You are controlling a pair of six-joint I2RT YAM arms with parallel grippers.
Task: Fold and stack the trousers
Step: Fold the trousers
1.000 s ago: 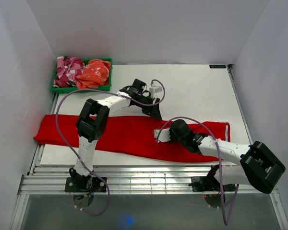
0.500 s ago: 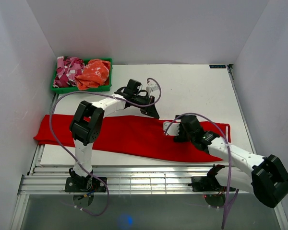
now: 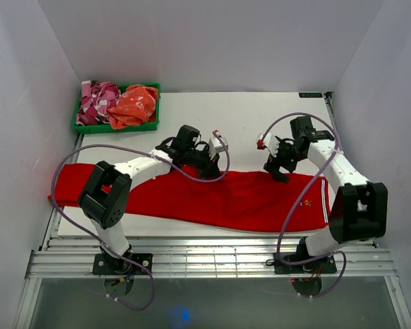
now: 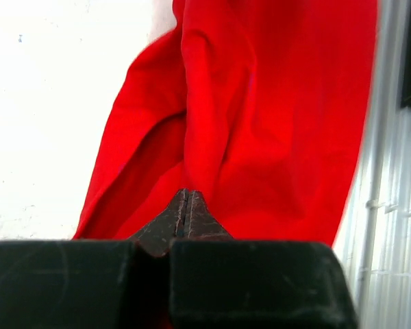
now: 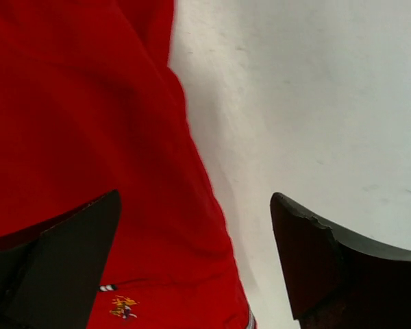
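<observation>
Pinching the far edge of the red trousers (image 4: 260, 103), the left end effector (image 4: 185, 202) is pressed together on a fold. The right end effector (image 5: 192, 205) hangs spread above that same edge, its gap half over cloth, half over bare white surface (image 5: 315, 82). The trousers lie lengthwise beneath both.

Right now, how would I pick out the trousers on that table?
Look at the white table; across its near half lies a long band of cloth, the trousers. They are bright red and spread out, unlike the pink-and-white garment and the orange one bunched in the green bin at the far left corner.
</observation>
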